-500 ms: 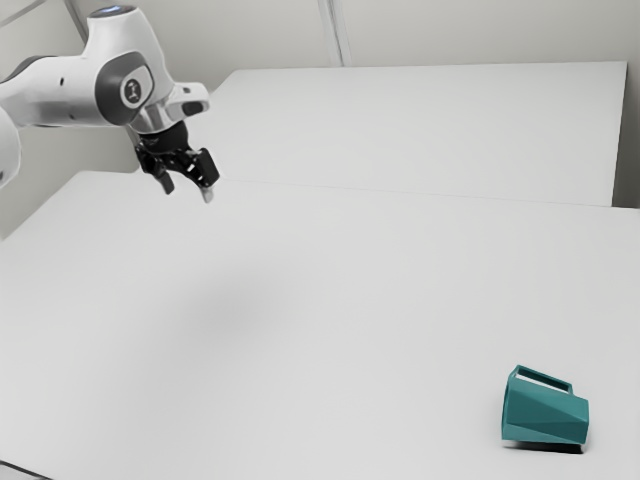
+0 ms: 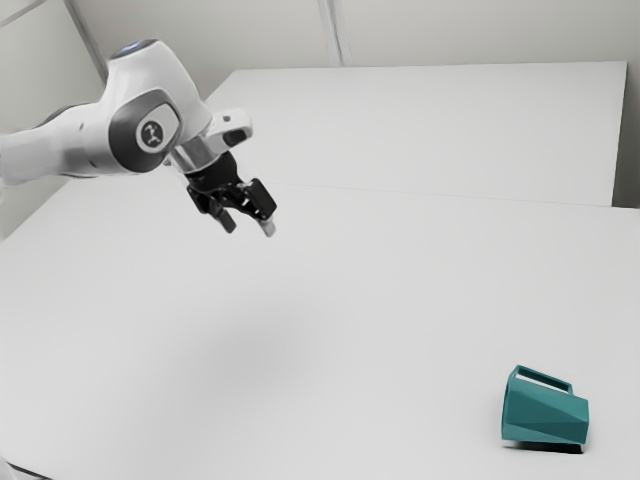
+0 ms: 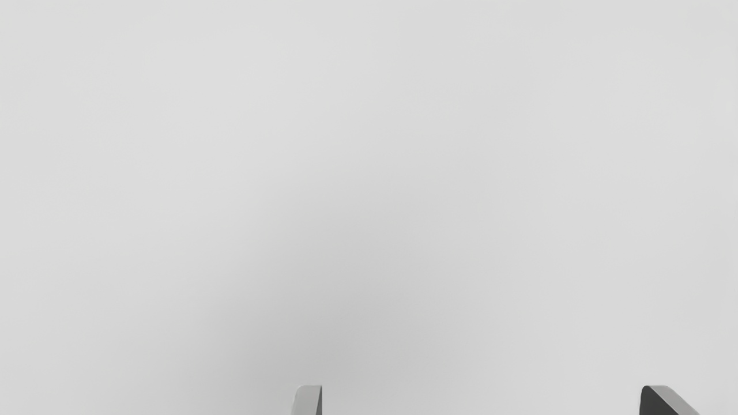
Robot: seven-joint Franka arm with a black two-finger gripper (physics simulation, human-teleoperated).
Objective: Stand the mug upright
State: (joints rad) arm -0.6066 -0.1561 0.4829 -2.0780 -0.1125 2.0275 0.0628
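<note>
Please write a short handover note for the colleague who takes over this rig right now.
Tool: open and empty, hanging above the table, well away from the mug.
Teal mug: lying on its side on the table, toward the exterior view's right.
Done: the mug is not yet upright or grasped.
Left: likely bring the tool to the mug, grip it, turn it upright, set it down and let go.

I can't read any words, letters or numbers. There is one round badge (image 2: 151, 134) on the white robot arm (image 2: 70, 148). It sits on the side of a big joint, with a dark gray cover (image 2: 124, 143) around it. The badge is a dark circle with a little pale mark inside. The mark is too small to make out.
</note>
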